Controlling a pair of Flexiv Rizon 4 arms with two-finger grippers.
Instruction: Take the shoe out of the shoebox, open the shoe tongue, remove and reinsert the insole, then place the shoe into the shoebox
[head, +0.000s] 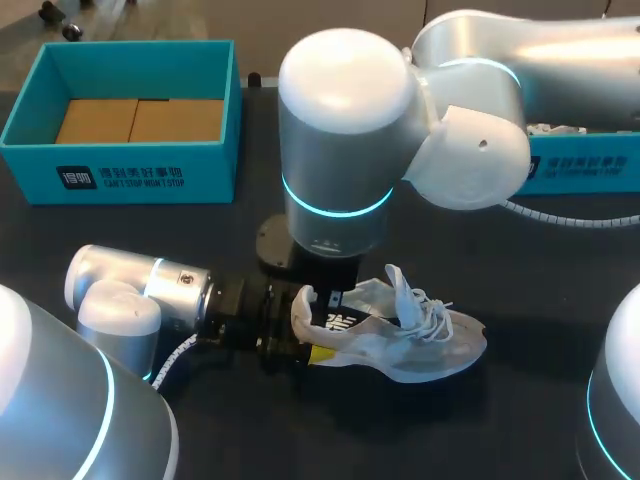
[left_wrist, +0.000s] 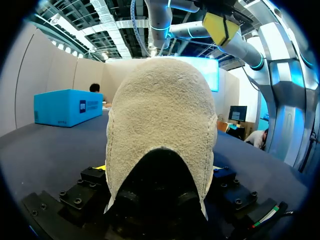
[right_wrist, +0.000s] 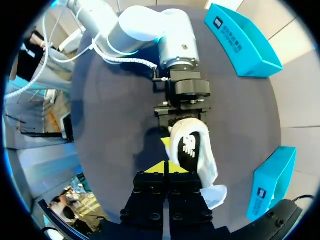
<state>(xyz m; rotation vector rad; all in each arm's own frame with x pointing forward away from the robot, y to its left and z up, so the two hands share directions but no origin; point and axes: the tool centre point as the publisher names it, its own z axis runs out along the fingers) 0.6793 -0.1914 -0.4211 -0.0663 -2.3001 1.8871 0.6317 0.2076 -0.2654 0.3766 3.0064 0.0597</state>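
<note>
A white lace-up shoe (head: 425, 340) stands upright on the dark table, its tongue (head: 395, 285) raised and a black insole (right_wrist: 189, 145) showing in the opening. My left gripper (head: 313, 327) lies low on the table with a finger on each side of the heel, shut on the shoe. In the left wrist view the pale heel (left_wrist: 160, 115) fills the space between its fingers. My right gripper (right_wrist: 165, 167) hangs above the shoe with its yellow tips pressed together, holding nothing. In the head view it is partly hidden under the right arm.
A teal shoebox (head: 125, 165) with brown cardboard inside stands at the back left. A second teal box (head: 590, 165) sits at the back right, partly behind my right arm. The right arm's big joint (head: 340, 150) hangs over the table's middle.
</note>
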